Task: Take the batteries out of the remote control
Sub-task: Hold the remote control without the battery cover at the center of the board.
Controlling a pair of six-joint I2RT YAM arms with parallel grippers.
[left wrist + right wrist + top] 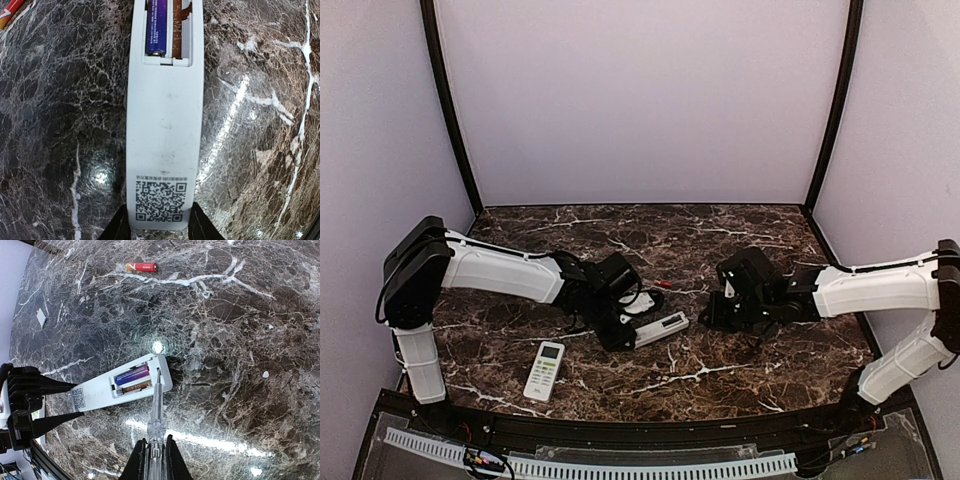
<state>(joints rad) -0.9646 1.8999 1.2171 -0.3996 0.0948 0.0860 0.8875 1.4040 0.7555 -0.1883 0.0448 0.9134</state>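
A white remote control lies face down on the marble table, its battery compartment open. One purple-blue battery sits in it; the slot beside it shows brown. My left gripper is shut on the remote's QR-code end, one finger on each side. My right gripper is shut on a clear slim tool whose tip touches the compartment's end by the purple battery. A red battery lies loose on the table beyond the remote; it also shows in the top view.
A second white remote lies face up near the front left. A small flat white cover lies on the table behind the left gripper. The right gripper hovers just right of the held remote.
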